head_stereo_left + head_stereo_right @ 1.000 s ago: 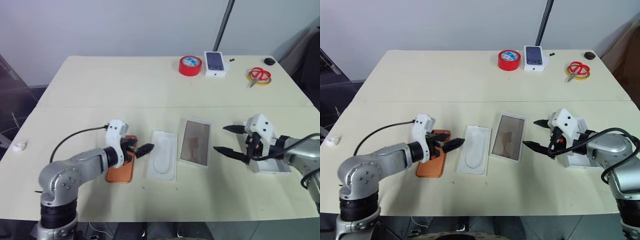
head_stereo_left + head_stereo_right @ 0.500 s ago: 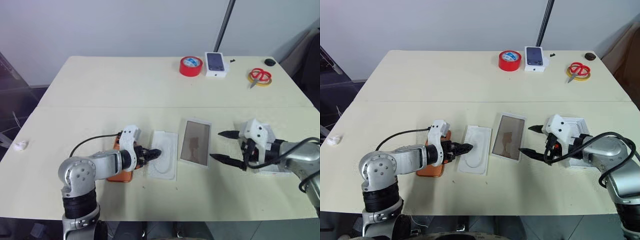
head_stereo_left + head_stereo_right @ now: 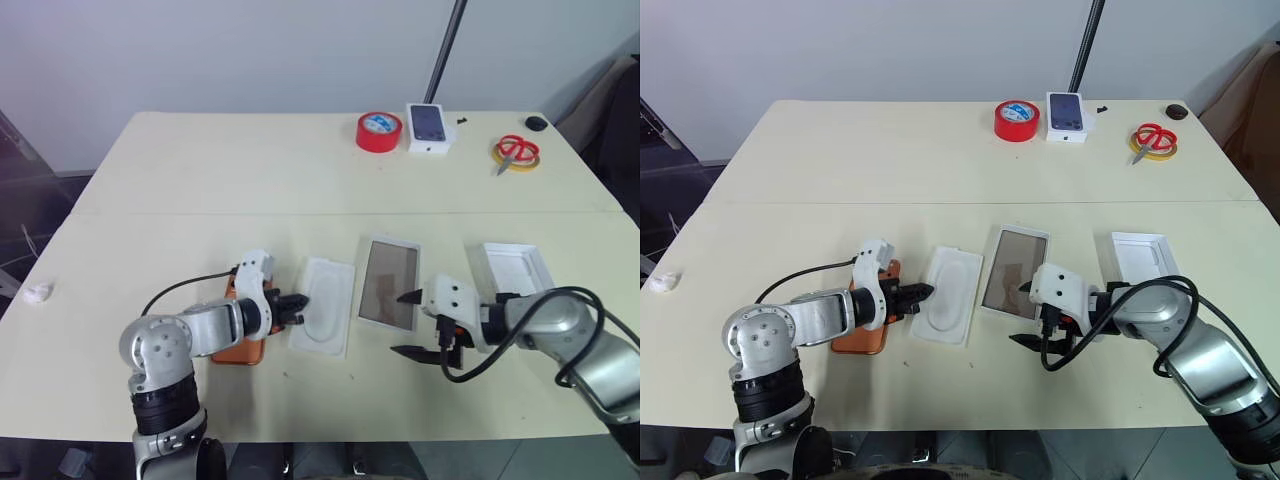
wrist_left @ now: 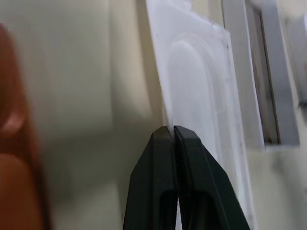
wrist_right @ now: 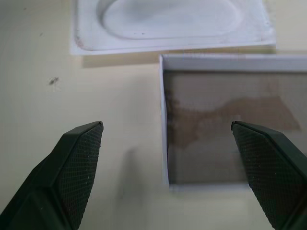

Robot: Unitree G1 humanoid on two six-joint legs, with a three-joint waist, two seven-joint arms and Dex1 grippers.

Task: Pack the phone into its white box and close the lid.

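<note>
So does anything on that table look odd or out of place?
Yes. The left gripper is shut on the edge of the flat white plastic insert with an oval recess, not on the copper-orange phone beside it. A crumpled white scrap lies at the table's left edge.

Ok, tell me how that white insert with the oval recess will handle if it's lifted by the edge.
The white insert looks like thin moulded sheet, so probably very light. Pinched at one long edge by the shut left gripper, it may sag or twist rather than stay flat. Its smooth surface could slip from so narrow a grip.
</note>
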